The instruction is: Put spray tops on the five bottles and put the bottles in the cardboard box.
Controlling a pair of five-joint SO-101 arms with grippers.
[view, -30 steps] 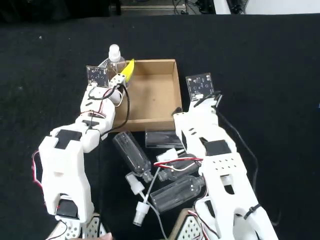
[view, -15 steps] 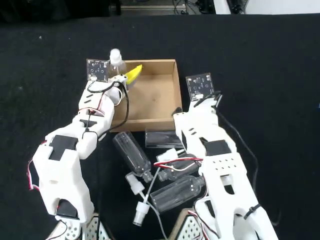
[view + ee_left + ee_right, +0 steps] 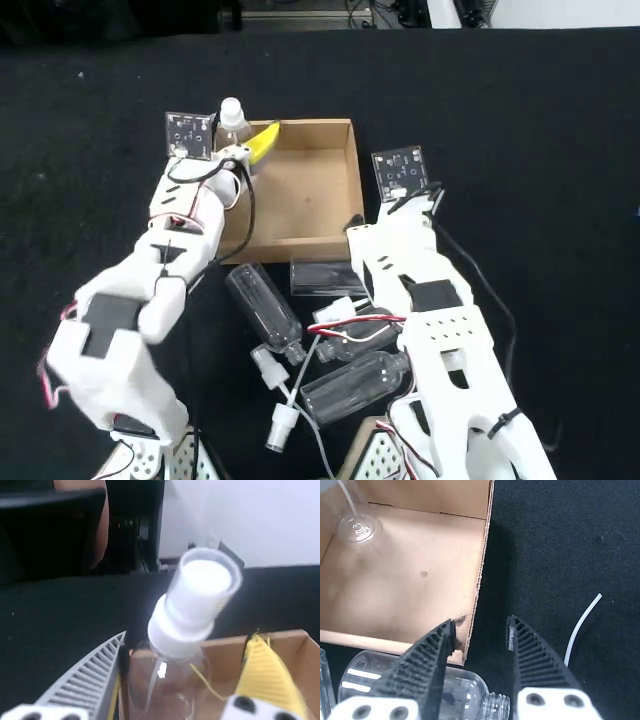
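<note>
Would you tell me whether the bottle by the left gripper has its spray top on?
On: a white spray top caps the bottle at the left gripper.

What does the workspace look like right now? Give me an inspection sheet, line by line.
Surface: black cloth over the table.
Job's things: cardboard box open; capped bottle upright in its far corner; more clear bottles and loose spray tops lie between the arms.
Clutter: nothing seen.
Grippers: left claw open around the capped bottle, with a gap at its yellow finger; right claw part open and empty above the box's near corner.
Cables: red and black wires run along both arms.
Surroundings: white wall behind the table.
</note>
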